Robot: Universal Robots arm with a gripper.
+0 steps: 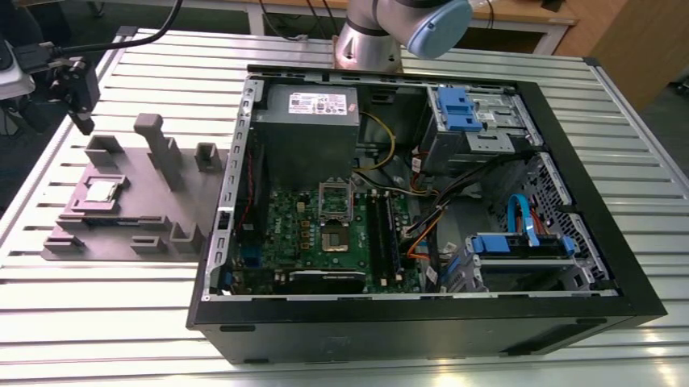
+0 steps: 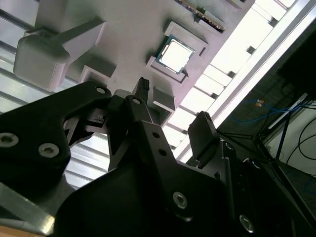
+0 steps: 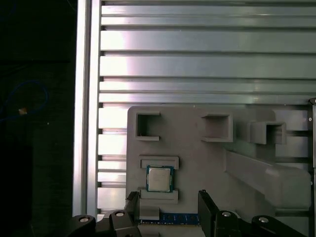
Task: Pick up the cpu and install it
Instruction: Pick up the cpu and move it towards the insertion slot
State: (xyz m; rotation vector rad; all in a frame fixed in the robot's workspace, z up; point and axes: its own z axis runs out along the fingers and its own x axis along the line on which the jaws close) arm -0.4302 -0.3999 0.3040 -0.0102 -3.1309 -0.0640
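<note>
The gripper [image 1: 81,121] is partly open with nothing in it. In both wrist views the two black fingers [image 3: 207,206] stand well apart, and nothing is held between them. In the exterior view it hangs in the air over the tray's far edge, toward the exterior view's left, not touching anything.

The cpu [image 1: 102,191] sits flat in its little pocket on the grey plastic tray [image 1: 129,214], shiny top up, with a raised block on either side. In the first wrist view the cpu [image 3: 159,178] is just beyond the gap between the fingers. In the second wrist view the cpu [image 2: 175,53] is a bit further off from the gripper [image 2: 173,108].

The tray lies on the slatted metal tabletop [image 1: 108,306]. Just beside the tray, on the exterior view's right, is the open computer case [image 1: 409,330]. The motherboard socket [image 1: 336,239] in there is well apart from the tray.
</note>
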